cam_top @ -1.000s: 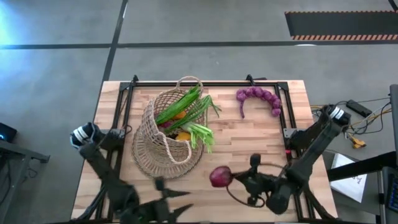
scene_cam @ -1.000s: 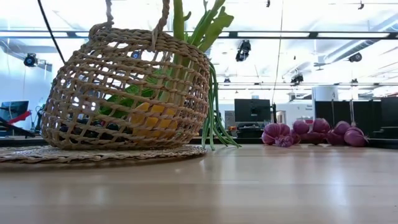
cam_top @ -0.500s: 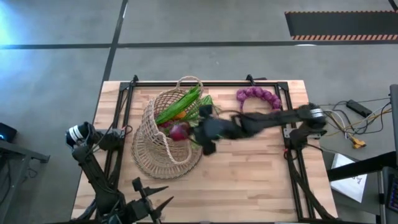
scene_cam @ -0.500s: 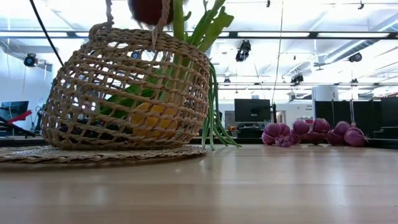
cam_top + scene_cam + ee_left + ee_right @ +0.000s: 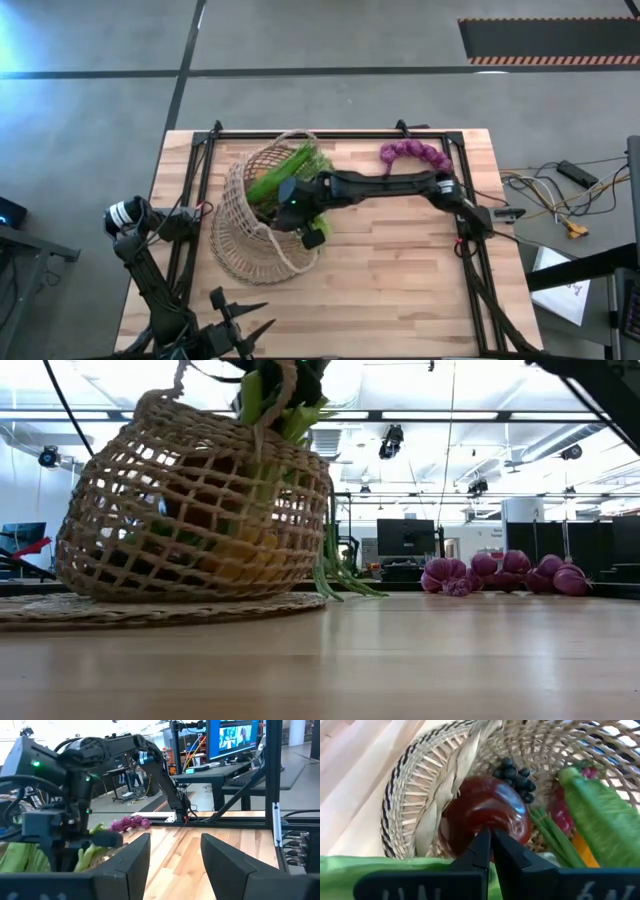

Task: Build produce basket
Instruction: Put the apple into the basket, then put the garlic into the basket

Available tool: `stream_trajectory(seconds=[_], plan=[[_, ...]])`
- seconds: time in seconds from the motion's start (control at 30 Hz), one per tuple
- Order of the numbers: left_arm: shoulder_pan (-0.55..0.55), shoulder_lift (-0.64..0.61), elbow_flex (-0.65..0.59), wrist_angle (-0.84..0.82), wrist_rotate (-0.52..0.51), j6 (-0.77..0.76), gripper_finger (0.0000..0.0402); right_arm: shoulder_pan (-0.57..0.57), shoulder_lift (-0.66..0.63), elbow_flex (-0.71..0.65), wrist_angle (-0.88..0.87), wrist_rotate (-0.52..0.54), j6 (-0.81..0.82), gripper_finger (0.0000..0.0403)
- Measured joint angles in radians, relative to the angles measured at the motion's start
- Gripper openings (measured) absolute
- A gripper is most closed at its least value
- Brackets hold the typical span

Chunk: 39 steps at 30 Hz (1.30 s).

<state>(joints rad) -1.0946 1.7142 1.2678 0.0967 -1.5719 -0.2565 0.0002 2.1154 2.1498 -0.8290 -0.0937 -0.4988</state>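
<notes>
The tan wicker basket point(image 5: 250, 235) stands at the table's left middle, and it also shows in the low view point(image 5: 190, 510). It holds leek greens point(image 5: 280, 170), an orange pepper point(image 5: 245, 555) and dark grapes point(image 5: 515, 775). My right gripper point(image 5: 288, 205) reaches down into the basket's mouth, shut on the red onion point(image 5: 485, 815). The purple string of onions point(image 5: 415, 155) lies on the table at the far right. My left gripper point(image 5: 240, 325) is open and empty at the table's near edge, and its own wrist view shows it too point(image 5: 172, 855). My right gripper holds the red onion at its upper side point(image 5: 487, 827), pinched between the two fingers, which come from above and point down into the basket. The fingertips point(image 5: 481, 845) hide the exact part. The onion sits low inside the basket, beside the grapes.
A flat woven round point(image 5: 150, 608) lies under the basket. A black frame point(image 5: 330, 132) runs along the table's far edge and sides. Bare wood point(image 5: 400, 270) lies to the right of the basket and near it.
My right gripper has carried the red onion from the table's near right side up and across toward the basket, and has gone down into the basket's mouth with it. The basket has leaned and shifted a little toward the table's left. My left gripper has drawn back a little.
</notes>
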Motion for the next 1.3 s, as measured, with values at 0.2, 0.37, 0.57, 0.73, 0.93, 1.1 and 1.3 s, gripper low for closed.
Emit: stream_trajectory(seconds=[0.2, 0.37, 0.57, 0.73, 0.93, 1.1, 1.3], plan=[[0.000, 0.000, 0.000, 0.000, 0.000, 0.000, 0.0160, -0.003, 0.085, 0.103, -0.055, 0.004, -0.034, 0.0016], [0.000, 0.000, -0.007, 0.000, 0.000, 0.000, 0.0160, -0.007, 0.080, 0.139, -0.045, 0.016, -0.048, 0.0067], [0.002, 0.000, -0.012, 0.010, 0.000, -0.002, 0.0160, -0.017, -0.002, 0.181, -0.045, 0.016, -0.045, 0.0127], [0.026, 0.000, -0.016, 0.028, 0.001, -0.003, 0.0160, -0.019, -0.137, 0.176, -0.090, 0.015, 0.008, 0.0131], [0.164, 0.000, -0.046, 0.026, 0.207, -0.068, 0.0160, -0.020, -0.316, 0.120, -0.333, 0.015, 0.088, 0.0112], [0.296, 0.001, -0.079, 0.027, 0.465, -0.075, 0.0160, -0.034, -0.498, -0.066, -0.447, 0.019, 0.208, 0.0094], [0.365, 0.000, -0.134, 0.022, 0.517, -0.079, 0.0160, -0.047, -0.775, -0.491, -0.414, 0.203, 0.382, 0.0070]])
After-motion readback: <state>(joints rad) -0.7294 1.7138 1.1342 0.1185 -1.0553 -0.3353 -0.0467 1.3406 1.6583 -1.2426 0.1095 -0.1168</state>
